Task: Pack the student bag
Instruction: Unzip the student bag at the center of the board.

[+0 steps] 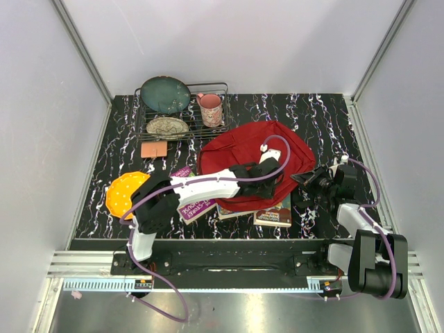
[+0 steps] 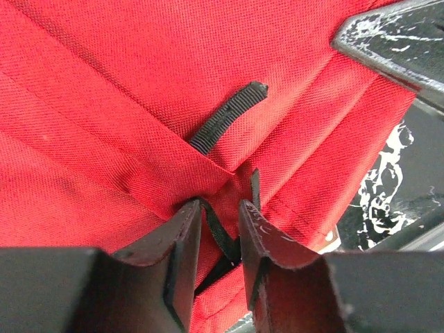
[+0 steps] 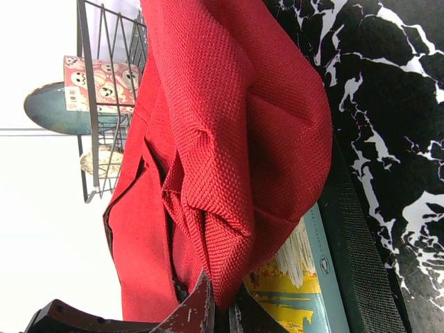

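The student bag (image 1: pixel 243 147) is a dark-red fabric backpack lying in the middle of the table. My left gripper (image 1: pixel 272 180) reaches over its front part. In the left wrist view the left gripper (image 2: pixel 220 208) is open by a narrow gap, and a black strap (image 2: pixel 223 239) runs loosely through that gap against the red fabric (image 2: pixel 139 83). A black zip pull (image 2: pixel 229 118) sticks out just beyond. My right gripper (image 1: pixel 306 179) is at the bag's right edge. In the right wrist view the right gripper (image 3: pixel 222 302) is shut on a bunched fold of the bag (image 3: pixel 236 159), lifting it.
A teal and yellow book (image 1: pixel 274 214) (image 3: pixel 305 291) lies under the bag's near edge, and a purple book (image 1: pixel 194 206) lies to its left. An orange plate (image 1: pixel 123 193) sits at the left. A wire rack (image 1: pixel 218 89) at the back holds a green plate (image 1: pixel 165 94), a patterned dish (image 1: pixel 166 126) and a pink mug (image 1: pixel 210 109).
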### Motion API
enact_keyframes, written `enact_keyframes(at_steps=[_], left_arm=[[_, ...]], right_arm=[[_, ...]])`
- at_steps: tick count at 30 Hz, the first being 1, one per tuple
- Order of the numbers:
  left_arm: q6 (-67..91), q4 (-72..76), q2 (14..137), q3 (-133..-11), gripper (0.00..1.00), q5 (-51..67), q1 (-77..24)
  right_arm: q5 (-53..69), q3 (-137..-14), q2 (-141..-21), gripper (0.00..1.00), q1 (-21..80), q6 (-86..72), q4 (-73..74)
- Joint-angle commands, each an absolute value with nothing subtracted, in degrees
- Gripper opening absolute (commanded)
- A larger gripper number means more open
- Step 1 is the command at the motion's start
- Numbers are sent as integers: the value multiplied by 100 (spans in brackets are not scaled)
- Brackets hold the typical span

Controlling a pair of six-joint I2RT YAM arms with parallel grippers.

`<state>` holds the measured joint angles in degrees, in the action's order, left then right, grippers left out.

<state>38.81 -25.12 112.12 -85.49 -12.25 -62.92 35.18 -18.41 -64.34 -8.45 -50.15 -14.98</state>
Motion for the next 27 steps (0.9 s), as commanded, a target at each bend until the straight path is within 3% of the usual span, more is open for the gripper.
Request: enact_keyframes(at_steps=[1,7,15,17,27], left_arm=[[3779,-2522,11381,-8727,27,-1239,-6311],[3806,-2575,11400,-8736,1,-1336,-6319],[3700,-2540,10873,-8412,0,-1793,-6354],[3648,-2418,10487,-8105,0,-1889,-6354],[3525,-1864,8545,-6690,0,-2092,-6346]], right_arm=[[3911,-2127,-6354,4,-782,-5010,-1661],[3902,-2109,-6346,4,-782,-5010,-1652],[3543,-2232,-6512,4,-791,-4922,-1407],[3411,-2381,-6644,0,-817,-4965,-1258],[3366,-2715,-7409,0,-1256,-5475,-1871]])
